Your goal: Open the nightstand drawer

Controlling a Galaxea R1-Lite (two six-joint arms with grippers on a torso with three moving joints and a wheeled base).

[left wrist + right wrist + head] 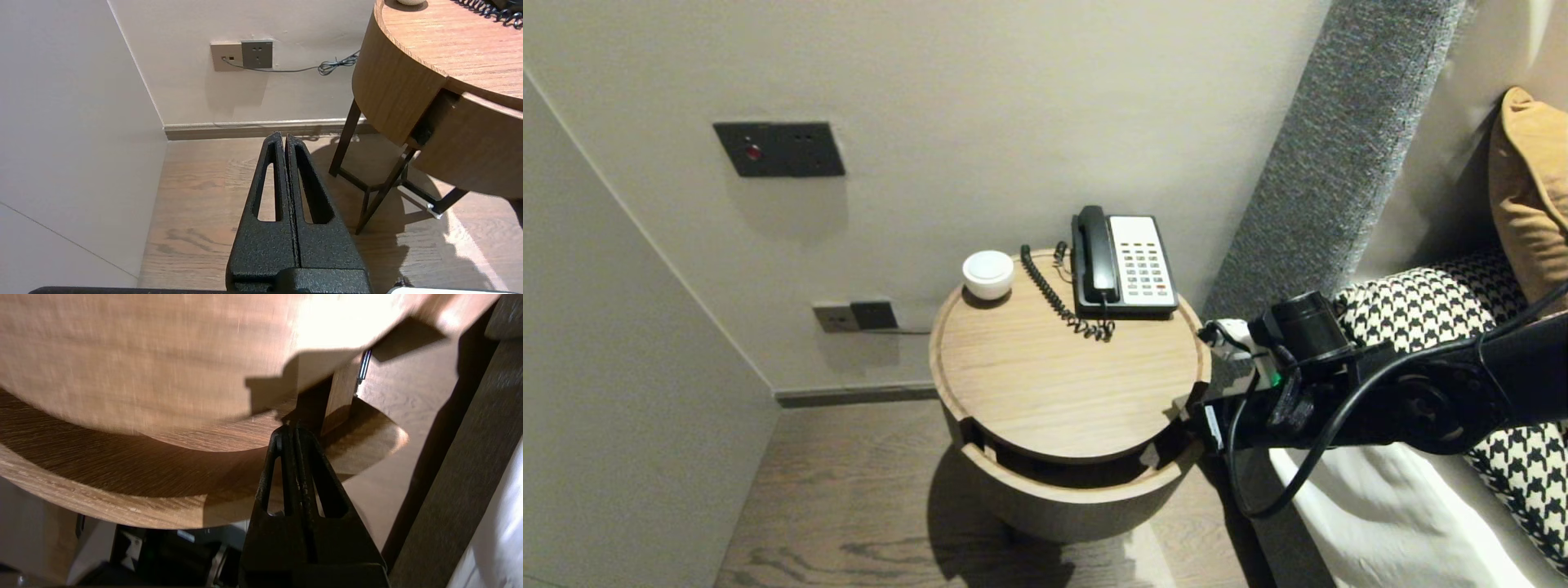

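A round wooden bedside table (1054, 384) has its curved drawer (1078, 498) pulled partly out at the front. My right arm reaches in from the bed side. The right gripper (1186, 415) is shut, with its tips at the dark gap between the table body and the drawer's right end. In the right wrist view the gripper (291, 428) has nothing between its fingers, which point into that gap under the table body (143, 355) and above the drawer front (122, 498). The left gripper (284, 136) is shut and empty, high over the wooden floor left of the table.
A black and white telephone (1125, 263) with a coiled cord (1062, 304) and a white round dish (988, 274) stand at the back of the tabletop. The bed, a houndstooth pillow (1421, 302) and a grey headboard (1339, 147) crowd the right. Wall sockets (855, 316) and a side wall are on the left.
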